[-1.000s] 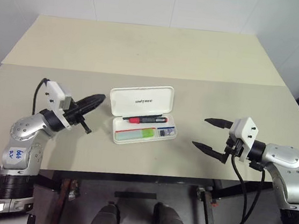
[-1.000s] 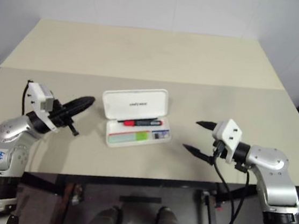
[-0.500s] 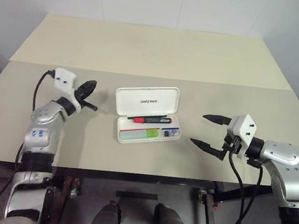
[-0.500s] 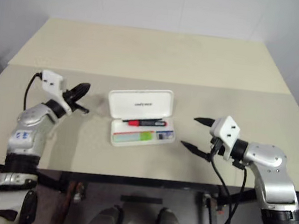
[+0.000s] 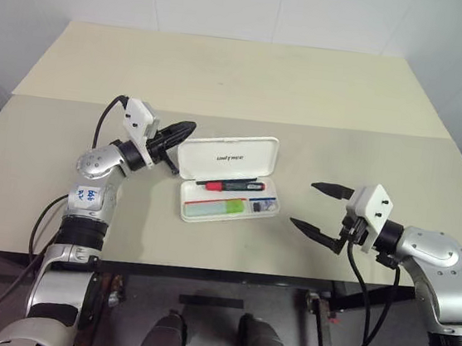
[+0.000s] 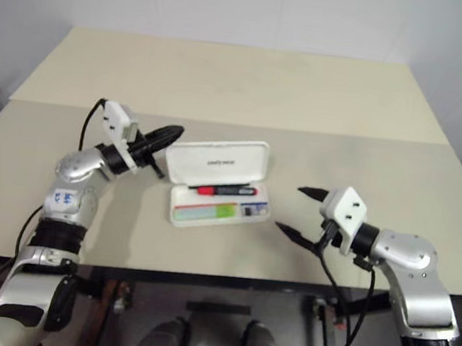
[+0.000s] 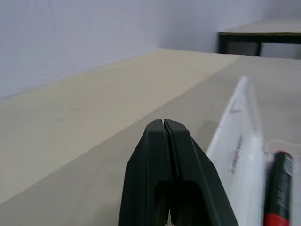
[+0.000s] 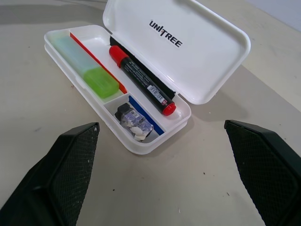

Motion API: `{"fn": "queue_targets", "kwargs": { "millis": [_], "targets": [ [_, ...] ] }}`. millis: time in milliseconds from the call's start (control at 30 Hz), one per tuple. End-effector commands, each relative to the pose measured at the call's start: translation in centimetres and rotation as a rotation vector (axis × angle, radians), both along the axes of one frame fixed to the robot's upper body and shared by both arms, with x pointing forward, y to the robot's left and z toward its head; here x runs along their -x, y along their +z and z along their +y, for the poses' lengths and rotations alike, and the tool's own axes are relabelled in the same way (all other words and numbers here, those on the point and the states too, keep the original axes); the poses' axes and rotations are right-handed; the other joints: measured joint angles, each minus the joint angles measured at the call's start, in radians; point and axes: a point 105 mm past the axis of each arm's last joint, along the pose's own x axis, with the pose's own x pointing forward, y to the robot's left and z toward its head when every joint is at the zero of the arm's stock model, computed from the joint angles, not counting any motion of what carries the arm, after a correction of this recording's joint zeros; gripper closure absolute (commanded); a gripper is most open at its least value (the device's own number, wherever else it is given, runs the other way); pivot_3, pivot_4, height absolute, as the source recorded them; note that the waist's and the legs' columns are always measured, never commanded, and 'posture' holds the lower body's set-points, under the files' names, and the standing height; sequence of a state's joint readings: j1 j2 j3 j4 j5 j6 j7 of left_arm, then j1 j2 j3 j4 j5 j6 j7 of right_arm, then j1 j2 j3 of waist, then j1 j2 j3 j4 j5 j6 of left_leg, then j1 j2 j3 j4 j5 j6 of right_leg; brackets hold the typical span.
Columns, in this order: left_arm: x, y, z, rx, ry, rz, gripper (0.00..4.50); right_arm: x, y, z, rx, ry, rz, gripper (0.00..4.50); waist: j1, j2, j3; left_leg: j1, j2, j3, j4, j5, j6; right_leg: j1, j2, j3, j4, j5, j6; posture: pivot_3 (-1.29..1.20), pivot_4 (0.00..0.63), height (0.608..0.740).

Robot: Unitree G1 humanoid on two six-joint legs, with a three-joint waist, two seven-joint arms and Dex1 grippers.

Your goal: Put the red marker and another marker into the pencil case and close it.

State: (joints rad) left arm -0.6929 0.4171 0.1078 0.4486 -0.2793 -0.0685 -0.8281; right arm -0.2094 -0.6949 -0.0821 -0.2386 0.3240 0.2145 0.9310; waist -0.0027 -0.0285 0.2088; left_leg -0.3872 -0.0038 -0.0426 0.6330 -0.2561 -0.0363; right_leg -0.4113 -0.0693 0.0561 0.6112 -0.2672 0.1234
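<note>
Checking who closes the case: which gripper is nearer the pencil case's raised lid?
Left. The left gripper, shut, sits right beside the lid's outer corner, on the pencil case's left side. The right gripper, open, hangs well off to the case's right, above the table.

Left end effector (image 5: pixel 184 127), fingers pressed together, now closer to the pencil case (image 5: pixel 226 158) lid's left edge.

Big pale beige bench (image 5: pixel 250 79) had seam line running across it. White pencil case (image 5: pixel 229 179) lay near middle of front part, lid open and standing up.
</note>
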Motion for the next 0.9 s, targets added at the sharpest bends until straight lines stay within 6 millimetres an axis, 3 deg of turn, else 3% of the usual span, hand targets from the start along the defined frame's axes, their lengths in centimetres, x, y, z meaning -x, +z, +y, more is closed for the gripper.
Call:
{"fn": "queue_targets", "kwargs": {
  "millis": [33,367,667,900],
  "targets": [
    [1.2,-0.6,-1.4,-0.094,-0.126,-0.024,4.47,0.4,1.3,0.3,-0.025,0.004,-0.051,0.0,0.003,0.0,0.0,0.0,0.0,0.0,0.0,0.0,0.0,0.0,0.0,0.0,0.0,0.0,0.0,0.0,0.15,0.74],
    [4.3,-4.4,-5.0,-0.4,-0.448,0.012,4.47,0.7,1.7,0.1,-0.039,-0.041,-0.072,0.0,0.001,0.0,0.0,0.0,0.0,-0.001,0.0,0.0,0.001,0.001,0.0,0.0,0.0,0.0,0.0,0.0,0.15,0.74],
    [4.5,-6.4,-8.3,-0.487,-0.526,0.071,4.47,1.7,1.3,-0.1,-0.07,-0.108,-0.079,0.0,0.005,0.0,0.0,-0.001,-0.001,-0.002,0.002,0.0,0.001,0.001,0.0,0.0,-0.001,0.0,0.0,0.0,0.15,0.74],
    [3.9,-7.9,-9.1,-0.594,-0.493,0.112,4.47,2.2,1.2,0.5,-0.105,-0.141,-0.091,0.0,-0.001,0.001,-0.001,0.0,0.0,-0.002,0.002,0.0,0.002,0.002,0.002,0.001,0.0,0.0,0.0,0.0,0.15,0.74]
  ]
}}
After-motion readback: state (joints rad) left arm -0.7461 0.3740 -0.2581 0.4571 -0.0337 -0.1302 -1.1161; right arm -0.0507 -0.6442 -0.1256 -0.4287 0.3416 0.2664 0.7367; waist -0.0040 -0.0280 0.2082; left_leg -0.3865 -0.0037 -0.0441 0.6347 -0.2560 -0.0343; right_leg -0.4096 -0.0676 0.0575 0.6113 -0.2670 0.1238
